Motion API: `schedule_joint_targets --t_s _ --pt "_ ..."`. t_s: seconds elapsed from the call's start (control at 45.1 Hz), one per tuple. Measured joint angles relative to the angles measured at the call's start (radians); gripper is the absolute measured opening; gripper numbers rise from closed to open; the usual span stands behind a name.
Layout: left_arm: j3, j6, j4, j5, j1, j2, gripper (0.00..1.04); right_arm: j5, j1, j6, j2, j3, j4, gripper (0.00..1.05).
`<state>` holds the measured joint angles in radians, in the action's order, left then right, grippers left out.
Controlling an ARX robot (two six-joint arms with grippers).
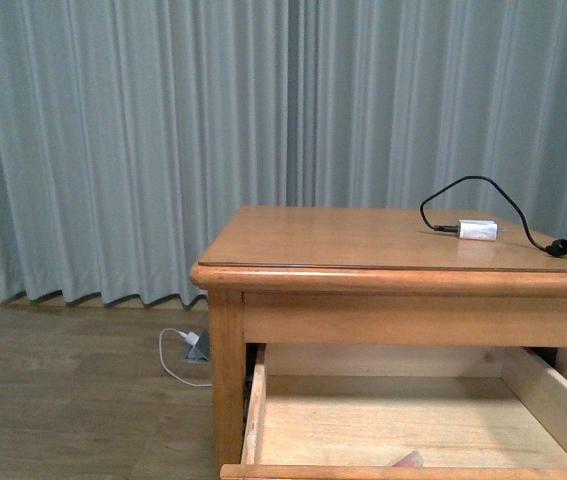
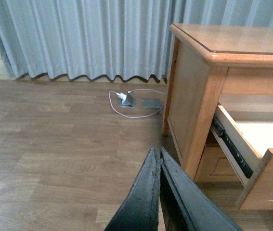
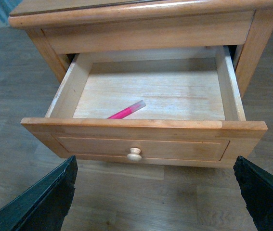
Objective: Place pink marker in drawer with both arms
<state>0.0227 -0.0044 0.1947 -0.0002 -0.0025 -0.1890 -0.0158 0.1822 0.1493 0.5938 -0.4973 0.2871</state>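
The pink marker (image 3: pixel 126 111) lies slanted on the pale floor of the pulled-out drawer (image 3: pixel 143 127), near its front wall; only its tip (image 1: pixel 409 459) peeks over the drawer front (image 1: pixel 413 471) in the front view. My right gripper (image 3: pixel 155 171) hangs open in front of the drawer, its fingers spread wide on either side of the round knob (image 3: pixel 135 154), touching nothing. My left gripper (image 2: pixel 156 156) is shut and empty, low over the wooden floor beside the cabinet's left side, with the drawer's side rail (image 2: pixel 232 147) to one side of it.
On the cabinet top (image 1: pixel 363 240) rests a small white adapter (image 1: pixel 478 230) with a black cable. A white cable and floor socket (image 2: pixel 129 99) lie by the grey curtain (image 1: pixel 123 140). A lower drawer front (image 2: pixel 218 166) shows under the open one.
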Motion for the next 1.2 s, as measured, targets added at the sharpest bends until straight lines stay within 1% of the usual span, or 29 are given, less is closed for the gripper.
schedule_joint_targets --t_s 0.067,0.133,0.177,0.599,0.621,0.687,0.71,0.798,0.909,0.998,1.087,1.109,1.175,1.197 --pt "0.000 0.000 -0.029 0.000 0.000 0.027 0.04 0.000 0.000 0.000 0.000 0.000 0.000 0.96" --pt "0.000 0.000 -0.141 0.002 0.000 0.107 0.04 0.000 0.000 0.000 0.000 0.000 0.000 0.96" --pt "0.000 0.000 -0.180 0.000 0.000 0.153 0.04 0.000 0.000 0.000 0.000 0.000 0.000 0.96" --pt "0.000 -0.001 -0.193 0.000 0.000 0.185 0.05 0.002 0.000 0.000 0.000 0.000 0.000 0.96" --pt "0.000 0.000 -0.193 0.000 0.000 0.185 0.07 0.025 0.006 -0.003 -0.005 0.007 -0.020 0.96" --pt "0.000 0.000 -0.193 0.000 0.000 0.185 0.18 0.140 0.027 -0.002 -0.022 0.053 -0.145 0.96" --pt "0.000 0.000 -0.193 0.000 0.000 0.185 0.20 0.148 0.029 0.001 -0.023 0.056 -0.154 0.96" --pt "0.000 0.000 -0.193 0.000 0.000 0.185 0.34 0.160 0.028 0.021 -0.010 0.041 -0.130 0.96" --pt "0.000 0.000 -0.193 0.000 0.000 0.185 0.52 0.065 -0.005 0.059 0.060 -0.019 -0.026 0.96" --pt "0.000 0.000 -0.193 0.000 0.000 0.185 0.66 -0.004 -0.041 0.060 0.154 -0.090 0.044 0.96" --pt "0.000 0.000 -0.193 0.000 0.000 0.185 0.80 -0.064 -0.090 0.013 0.263 -0.166 0.108 0.96" --pt "0.000 0.000 -0.193 0.000 0.000 0.185 0.86 -0.084 -0.113 -0.018 0.306 -0.195 0.121 0.96" --pt "0.000 0.000 -0.193 0.000 0.000 0.185 0.99 -0.091 -0.173 -0.089 0.429 -0.270 0.123 0.96" --pt "0.000 0.000 -0.193 0.000 0.000 0.185 1.00 -0.091 -0.185 -0.103 0.462 -0.288 0.119 0.96"
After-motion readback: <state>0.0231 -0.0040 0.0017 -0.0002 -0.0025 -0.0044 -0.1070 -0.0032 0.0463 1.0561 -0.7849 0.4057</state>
